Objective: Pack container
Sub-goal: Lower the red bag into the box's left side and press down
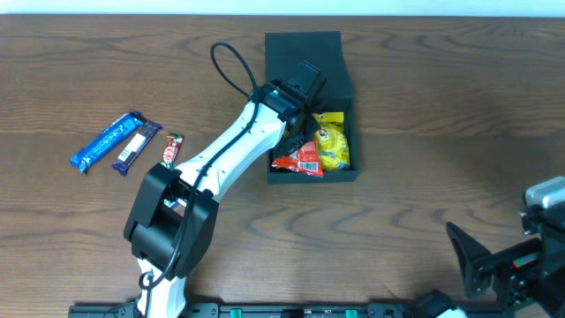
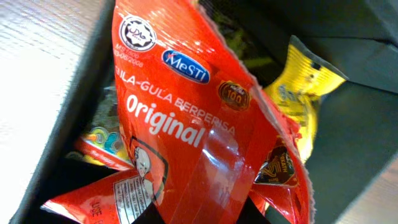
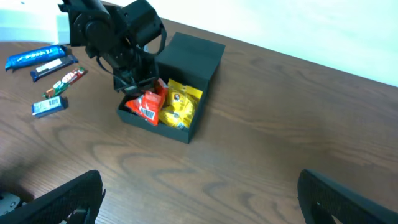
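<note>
So the dark teal-grey shallow cardboard box with the flap lid (image 1: 309,53) sits on the tabletop (image 1: 441,106), middle-ish by the far edge, long axis running near-to-far. Left claw (image 1: 297,134) hangs right over its open half, nearly closed, looks pinched on a shiny red plastic snack packet (image 2: 186,124). Right claw (image 3: 202,193) gapes wide, empty, way off by the near right corner.

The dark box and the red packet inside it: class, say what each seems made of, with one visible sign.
The container looks like matte cardboard: dull, flat faces and a folded flap lid. The red packet is probably glossy plastic film: it shines, creases and has a serrated edge.
</note>
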You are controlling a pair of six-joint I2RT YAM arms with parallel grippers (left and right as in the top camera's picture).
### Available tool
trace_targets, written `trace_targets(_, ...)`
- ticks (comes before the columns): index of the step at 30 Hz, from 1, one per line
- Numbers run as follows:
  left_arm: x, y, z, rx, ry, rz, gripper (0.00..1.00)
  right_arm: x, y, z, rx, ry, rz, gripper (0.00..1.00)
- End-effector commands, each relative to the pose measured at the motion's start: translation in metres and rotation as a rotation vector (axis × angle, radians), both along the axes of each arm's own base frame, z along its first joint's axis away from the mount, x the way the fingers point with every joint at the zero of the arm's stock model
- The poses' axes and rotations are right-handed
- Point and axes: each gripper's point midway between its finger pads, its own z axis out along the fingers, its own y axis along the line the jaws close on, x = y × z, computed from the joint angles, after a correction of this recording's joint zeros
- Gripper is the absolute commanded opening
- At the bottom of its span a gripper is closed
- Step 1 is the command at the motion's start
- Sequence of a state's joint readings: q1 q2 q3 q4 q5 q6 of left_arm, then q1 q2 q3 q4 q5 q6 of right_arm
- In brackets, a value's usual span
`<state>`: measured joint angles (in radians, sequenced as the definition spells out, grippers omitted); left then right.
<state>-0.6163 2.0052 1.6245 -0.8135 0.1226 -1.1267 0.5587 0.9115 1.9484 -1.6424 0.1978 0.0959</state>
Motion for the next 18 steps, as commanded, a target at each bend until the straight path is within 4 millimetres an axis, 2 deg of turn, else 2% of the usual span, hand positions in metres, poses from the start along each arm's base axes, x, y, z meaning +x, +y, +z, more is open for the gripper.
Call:
trace_targets(1,0.004,0.011,-0.004,0.068,-0.012,0.02,0.06,0.0,0.0,-0.001,0.006,0.009,-0.003,0.99)
trace_targets(4,0.005,0.013,-0.004,0.08,-0.019,0.017,0.06,0.0,0.0,-0.001,0.006,0.009,-0.003,0.99)
trace_targets(5,0.005,0.013,-0.004,0.08,-0.02,0.017,0.13,0.0,0.0,-0.001,0.006,0.009,-0.003,0.99)
trace_targets(6,0.005,0.013,-0.004,0.08,-0.02,0.016,0.24,0.0,0.0,-0.001,0.005,0.009,-0.003,0.99)
trace_targets(9,0.006,0.012,-0.004,0.082,-0.03,-0.008,0.34,0.0,0.0,-0.001,0.005,0.009,-0.003,0.99)
trace_targets(11,0.006,0.012,-0.003,0.082,-0.033,-0.019,0.54,0.0,0.0,-0.001,0.005,0.009,-0.003,0.99)
trace_targets(12,0.007,0.012,-0.003,0.084,-0.037,-0.031,0.69,0.0,0.0,-0.001,0.005,0.009,-0.003,0.99)
trace_targets(14,0.008,0.01,0.001,0.084,-0.047,-0.063,0.89,0.0,0.0,-0.001,0.005,0.009,-0.003,0.99)
trace_targets(15,0.009,0.009,0.005,0.082,-0.057,-0.077,0.97,0.0,0.0,-0.001,0.004,0.01,-0.003,0.99)
trace_targets(18,0.015,0.005,0.022,0.076,-0.092,-0.119,0.95,0.0,0.0,-0.002,0.004,0.011,-0.003,0.99)
